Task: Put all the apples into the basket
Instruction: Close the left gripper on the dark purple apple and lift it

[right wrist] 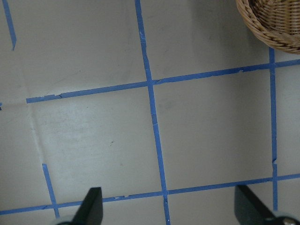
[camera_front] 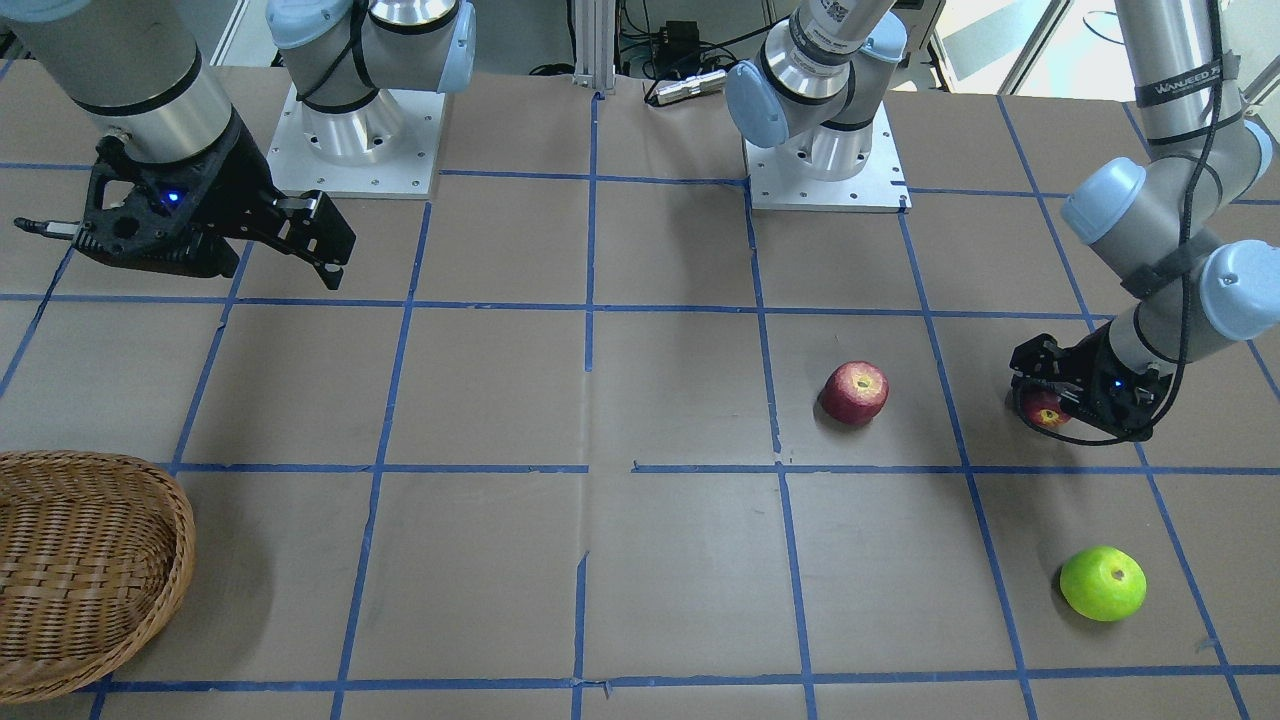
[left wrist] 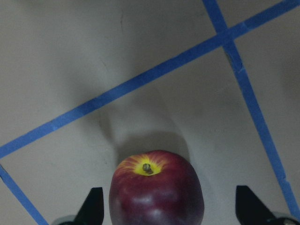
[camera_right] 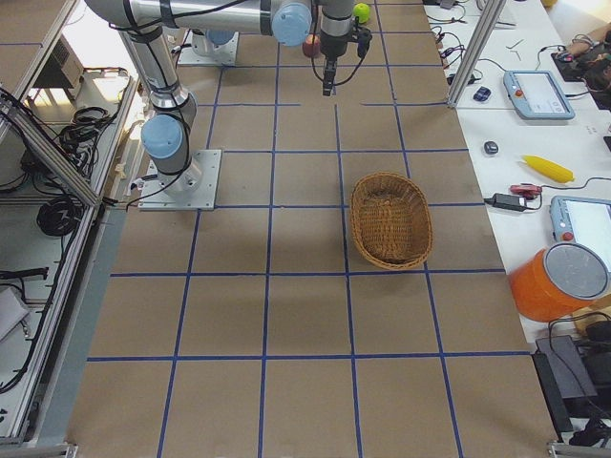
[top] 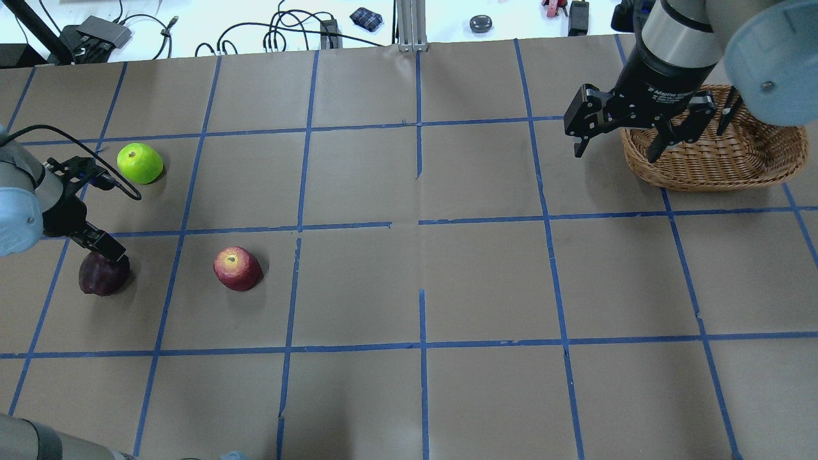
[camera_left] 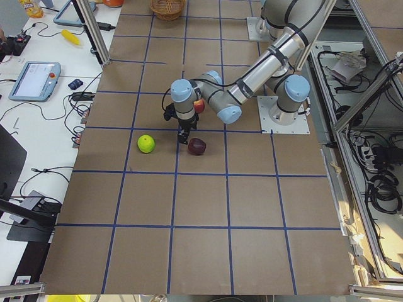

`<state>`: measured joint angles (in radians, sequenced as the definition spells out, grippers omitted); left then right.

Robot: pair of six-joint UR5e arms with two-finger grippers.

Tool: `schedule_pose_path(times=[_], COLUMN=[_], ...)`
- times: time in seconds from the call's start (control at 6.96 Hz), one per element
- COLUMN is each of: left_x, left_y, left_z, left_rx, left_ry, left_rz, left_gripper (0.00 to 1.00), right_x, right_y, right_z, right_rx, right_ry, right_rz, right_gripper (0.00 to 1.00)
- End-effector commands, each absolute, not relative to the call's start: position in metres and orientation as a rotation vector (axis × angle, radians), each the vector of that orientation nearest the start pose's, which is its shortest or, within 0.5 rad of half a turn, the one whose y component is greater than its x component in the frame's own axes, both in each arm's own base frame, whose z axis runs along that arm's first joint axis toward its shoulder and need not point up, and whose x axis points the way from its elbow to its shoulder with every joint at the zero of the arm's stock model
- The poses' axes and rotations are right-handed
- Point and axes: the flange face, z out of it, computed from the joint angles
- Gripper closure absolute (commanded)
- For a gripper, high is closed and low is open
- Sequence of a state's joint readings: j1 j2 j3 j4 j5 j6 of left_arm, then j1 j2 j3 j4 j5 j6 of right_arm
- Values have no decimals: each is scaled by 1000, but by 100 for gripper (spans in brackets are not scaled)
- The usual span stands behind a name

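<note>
Maroon apple point(left wrist: 156, 190) is sitting on the table point(left wrist: 140, 47) at 6 o'clock in the left wrist view, lying between the spread, empty fingers of the left gripper point(left wrist: 172, 206), while the right gripper point(top: 615, 152), likewise gaping and empty, is hovering far off beside the basket point(top: 716, 172).

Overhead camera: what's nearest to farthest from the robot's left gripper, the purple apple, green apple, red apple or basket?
1. Dark maroon-purple round apple, at the left gripper, between its fingers, far left.
2. Lime green round apple, farther back.
3. Red round apple with yellow top, toward the middle.
4. Light brown oval wicker basket, far right.
</note>
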<state>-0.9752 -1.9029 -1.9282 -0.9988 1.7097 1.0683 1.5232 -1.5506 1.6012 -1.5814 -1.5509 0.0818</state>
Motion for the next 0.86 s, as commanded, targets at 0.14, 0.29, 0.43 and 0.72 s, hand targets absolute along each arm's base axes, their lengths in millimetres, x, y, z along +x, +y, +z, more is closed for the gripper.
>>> schedule_pose_path(times=[0.14, 0.29, 0.43, 0.72], left_x=[208, 209, 208, 180], left_y=[-507, -505, -507, -545], left_z=[177, 177, 185, 243], left_rx=[750, 724, 620, 320], left_ry=[3006, 2995, 3010, 3110], left_rz=[402, 426, 393, 306], left_gripper=[18, 57, 81, 84], right_x=[112, 112, 112, 112], right_y=[-502, -502, -502, -502], right_z=[463, 463, 462, 462], right_rx=[187, 190, 187, 194], right_ry=[3114, 3113, 3116, 3112], right_rz=[65, 67, 70, 70], right_gripper=[0, 0, 0, 0])
